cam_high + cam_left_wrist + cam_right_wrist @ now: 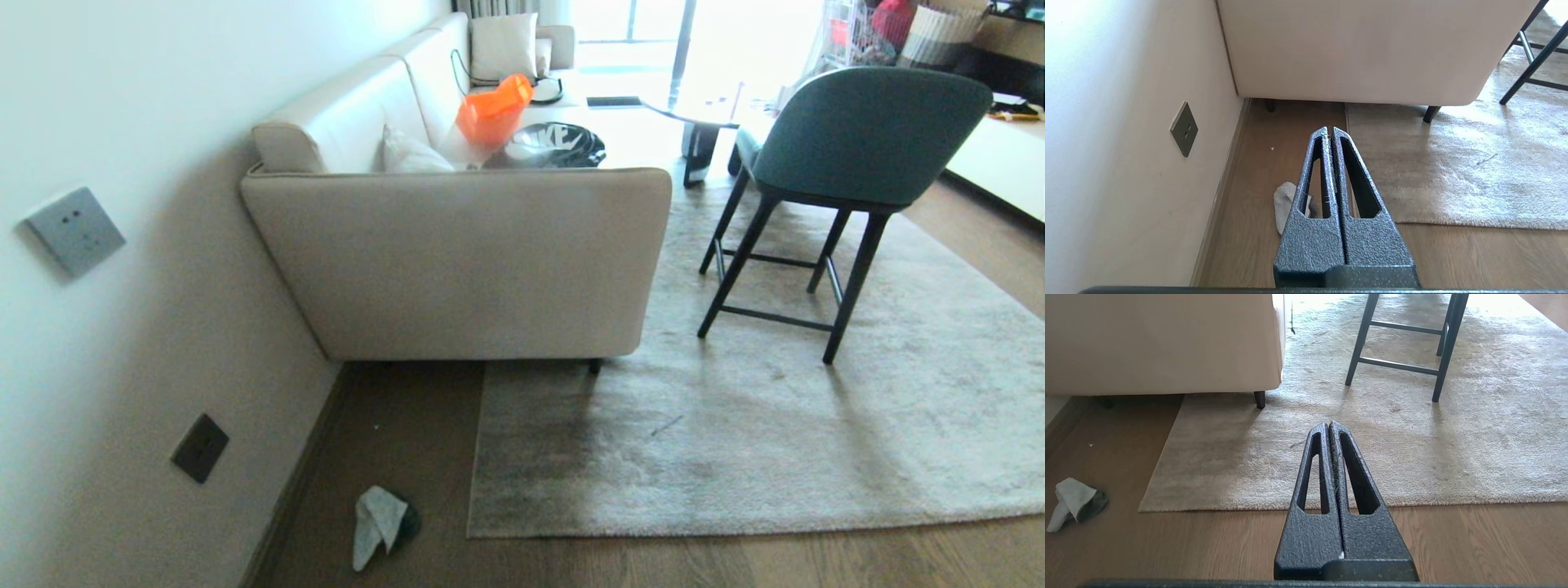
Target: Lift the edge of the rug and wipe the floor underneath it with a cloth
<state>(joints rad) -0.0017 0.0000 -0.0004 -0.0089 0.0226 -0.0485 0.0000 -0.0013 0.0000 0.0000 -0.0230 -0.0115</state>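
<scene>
The work looks over: both arms idle, cloth and rug lying still.

From my seat, nearest me are the left gripper point(1329, 132) and right gripper point(1328, 426), both closed tight and holding nothing, hanging above the floor point(620, 563). Just past them the cloth point(377, 523) lies crumpled on the planks near the left wall, a short way left of the rug edge point(478, 457), which lies flat with its corner nearest me. Farther off stand the sofa point(457, 261) and the chair point(849, 163), the chair resting on the rug, the sofa only partly. I judge no next move is needed.
</scene>
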